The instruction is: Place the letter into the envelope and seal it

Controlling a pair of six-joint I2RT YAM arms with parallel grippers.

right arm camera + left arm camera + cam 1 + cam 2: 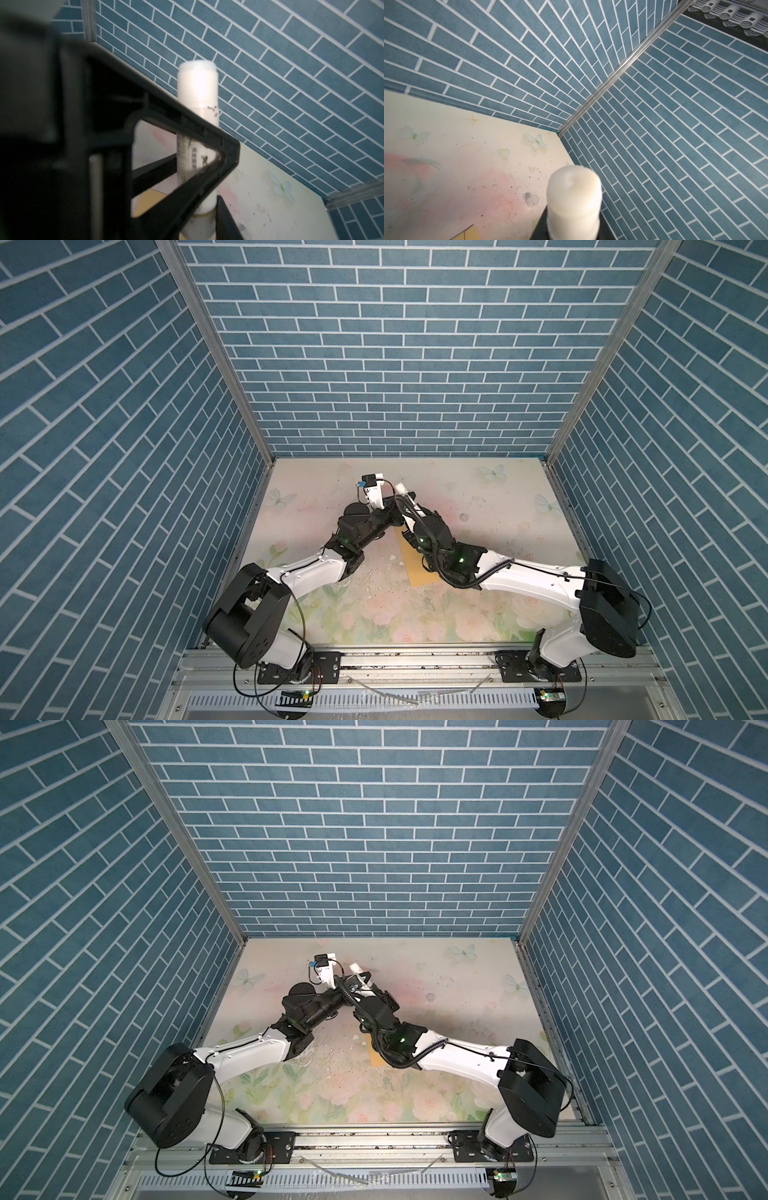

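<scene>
Both grippers are shut on one small white cylindrical stick point(401, 488) point(355, 968), held above the middle of the table. In the left wrist view the stick point(574, 199) juts out of my left gripper point(574, 235). In the right wrist view my right gripper point(197, 228) clamps the stick's point(197, 93) lower end, and the left gripper's black finger point(207, 145) crosses its middle. The mustard-yellow envelope point(415, 568) point(374, 1054) lies flat under the right arm, mostly covered by it. The letter is out of view.
The floral table mat point(478, 614) carries small white scraps and dark specks near the envelope point(386, 572). Blue brick walls point(395, 364) close in the back and both sides. The two forearms meet at the table's centre.
</scene>
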